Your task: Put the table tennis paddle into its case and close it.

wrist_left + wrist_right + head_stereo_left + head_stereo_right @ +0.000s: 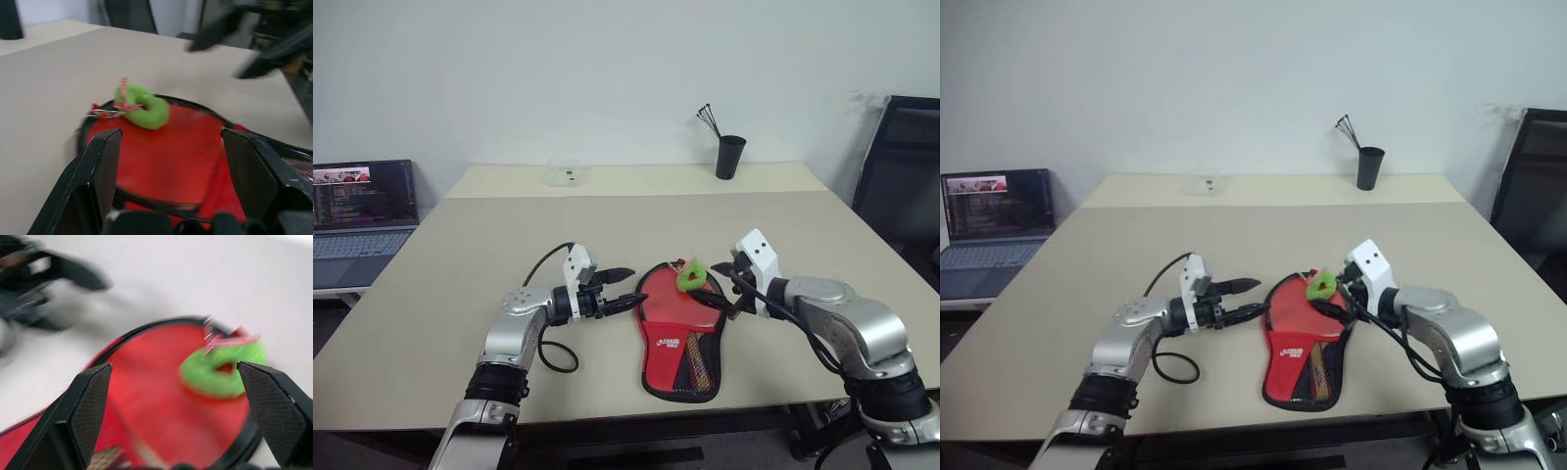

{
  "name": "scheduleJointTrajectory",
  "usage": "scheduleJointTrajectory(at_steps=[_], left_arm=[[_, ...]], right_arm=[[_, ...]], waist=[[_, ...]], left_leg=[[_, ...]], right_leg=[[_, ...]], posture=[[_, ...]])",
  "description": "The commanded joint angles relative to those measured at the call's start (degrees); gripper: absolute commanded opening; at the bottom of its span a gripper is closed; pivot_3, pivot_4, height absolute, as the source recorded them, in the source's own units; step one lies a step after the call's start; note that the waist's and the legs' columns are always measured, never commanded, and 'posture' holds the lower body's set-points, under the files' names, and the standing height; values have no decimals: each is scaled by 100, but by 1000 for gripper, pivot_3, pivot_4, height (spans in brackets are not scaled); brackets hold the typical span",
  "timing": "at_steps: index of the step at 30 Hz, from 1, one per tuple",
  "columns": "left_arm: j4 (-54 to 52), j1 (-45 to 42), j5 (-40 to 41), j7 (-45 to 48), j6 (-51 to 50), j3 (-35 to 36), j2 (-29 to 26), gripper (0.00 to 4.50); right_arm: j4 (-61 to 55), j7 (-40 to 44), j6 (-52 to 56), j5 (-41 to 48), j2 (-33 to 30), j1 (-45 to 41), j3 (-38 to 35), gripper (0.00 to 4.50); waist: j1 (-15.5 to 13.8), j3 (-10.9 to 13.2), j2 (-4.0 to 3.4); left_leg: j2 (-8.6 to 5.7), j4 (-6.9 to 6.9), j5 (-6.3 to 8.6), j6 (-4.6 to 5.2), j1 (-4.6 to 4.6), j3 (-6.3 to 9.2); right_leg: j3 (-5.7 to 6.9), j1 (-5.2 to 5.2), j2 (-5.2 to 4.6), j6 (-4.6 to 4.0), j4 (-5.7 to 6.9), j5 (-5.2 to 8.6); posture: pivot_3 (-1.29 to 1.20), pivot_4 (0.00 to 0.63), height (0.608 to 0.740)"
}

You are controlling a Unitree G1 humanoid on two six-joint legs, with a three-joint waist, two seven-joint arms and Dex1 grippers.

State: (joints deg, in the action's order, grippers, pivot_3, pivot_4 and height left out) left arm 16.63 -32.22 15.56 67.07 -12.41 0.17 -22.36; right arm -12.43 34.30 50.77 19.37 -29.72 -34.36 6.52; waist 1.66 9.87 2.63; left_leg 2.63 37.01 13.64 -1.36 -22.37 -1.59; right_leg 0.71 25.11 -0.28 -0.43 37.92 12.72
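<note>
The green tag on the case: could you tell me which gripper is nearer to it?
Right. The right gripper hovers just beside the green tag, open; the left gripper sits off the case's opposite edge, also open.

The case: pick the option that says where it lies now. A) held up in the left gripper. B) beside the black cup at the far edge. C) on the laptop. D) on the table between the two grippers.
D: the case lies flat on the table, with the open left gripper on one side and the open right gripper on the other.
</note>
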Motion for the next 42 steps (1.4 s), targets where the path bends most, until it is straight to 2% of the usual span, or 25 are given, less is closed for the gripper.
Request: scheduleJointTrajectory(at_steps=[1, 10, 18, 22, 27, 32, 33, 38, 42], left_arm=[[-371, 41, 143, -1, -94, -91, -64, 3497], [-504, 138, 220, -100, -109, -36, -253, 3497], [-628, 194, 258, -173, -114, -92, -343, 3497], [-428, 8, 90, -59, 96, -330, -276, 3540], [242, -515, -173, 113, 576, -721, -56, 3540], [1585, -1323, -497, 210, 1332, -960, 352, 3540], [1837, -1432, -563, 233, 1487, -989, 415, 3540], [2899, -1688, -775, 285, 1997, -1005, 683, 3540], [3283, -1639, -900, 397, 2195, -1023, 772, 3540]], right_arm=[[332, -45, -603, -331, 198, -147, 284, 4500], [1941, -447, -1979, -1332, 960, -432, 846, 4500], [3533, -771, -2999, -2060, 1129, -782, 870, 4500], [3900, -790, -3230, -2170, 1158, -919, 769, 3583], [4024, -693, -3285, -2186, 1214, -1045, 681, 1918], [4025, -582, -3201, -2127, 1293, -1140, 603, 159], [4027, -563, -3183, -2122, 1302, -1157, 591, 38], [3997, -491, -3029, -2062, 1346, -1248, 466, 38], [3977, -414, -2888, -2020, 1305, -1350, 341, 38]], waist=[[0, 0, 0], [7, 0, -1], [5, 1, -1], [5, 1, -1], [1, 1, -1], [4, 1, -1], [15, 1, -1], [25, 1, -2], [15, 2, -3]], left_leg=[[0, 0, 0, 0, -2, 0], [3, -1, 0, 0, -9, -2], [3, -2, 0, 0, -10, -2], [3, -2, 0, 0, -6, -3], [1, 0, 0, 0, -8, -3], [1, -1, 0, 0, -10, -4], [1, -1, 0, 0, -10, -5], [3, -3, 1, 1, -10, -8], [3, -2, 1, 1, -15, -8]], right_leg=[[0, 2, 0, 0, 0, 0], [-1, 8, 1, 0, -2, 0], [-2, 9, 0, -1, -4, 0], [-3, 6, 0, -1, -2, -1], [-3, 6, 0, -2, -1, -1], [-3, 7, 1, -1, -3, -1], [-4, 8, 1, -1, -2, -1], [-8, 12, 4, -1, -3, -1], [-7, 16, 5, -1, -3, -1]], posture=[[0, 150, 740], [0, 150, 740], [0, 150, 740], [0, 150, 740], [0, 150, 740], [0, 150, 740], [0, 150, 740], [0, 150, 740], [0, 150, 740]])
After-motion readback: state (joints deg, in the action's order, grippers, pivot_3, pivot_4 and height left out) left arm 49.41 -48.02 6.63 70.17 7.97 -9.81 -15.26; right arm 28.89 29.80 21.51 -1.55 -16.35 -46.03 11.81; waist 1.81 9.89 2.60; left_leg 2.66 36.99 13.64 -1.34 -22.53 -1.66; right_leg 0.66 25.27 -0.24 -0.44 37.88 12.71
